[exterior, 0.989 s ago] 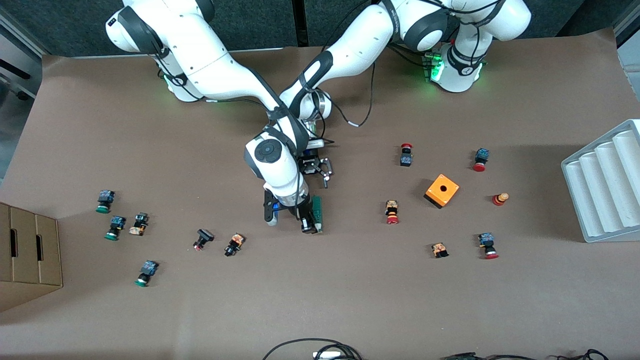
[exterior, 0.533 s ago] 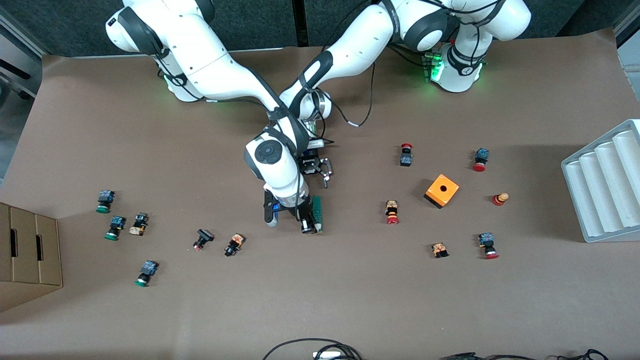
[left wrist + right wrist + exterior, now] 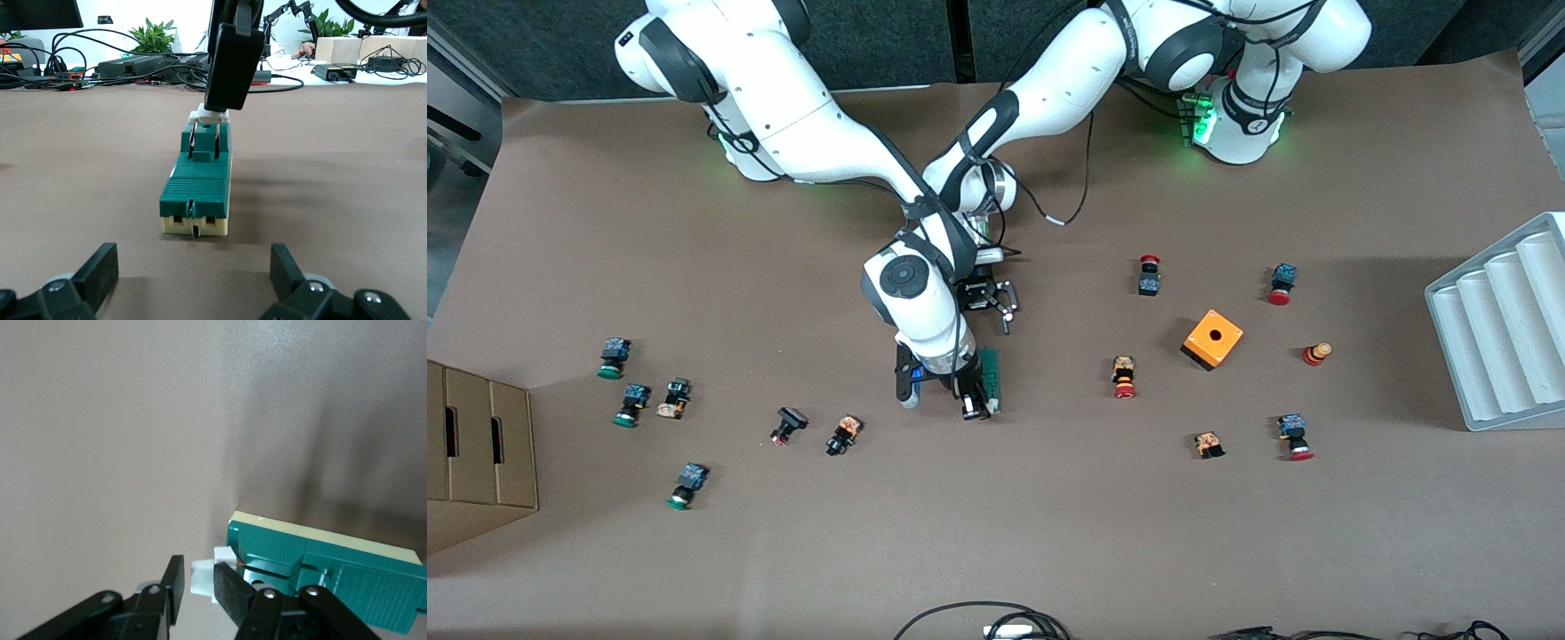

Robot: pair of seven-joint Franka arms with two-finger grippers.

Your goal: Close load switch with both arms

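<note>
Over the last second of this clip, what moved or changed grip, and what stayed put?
The right gripper shifted slightly toward the right arm's end of the table and its fingers narrowed onto the white slider piece at the load switch end nearer the front camera. The switch body did not visibly move. The left gripper stayed open, waiting at the switch's other end. The orange box and the scattered buttons stayed put.

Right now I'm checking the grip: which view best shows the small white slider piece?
Right wrist view: the small white slider piece sits between the right gripper fingers. Left wrist view shows only its edge; front view barely shows it.
</note>
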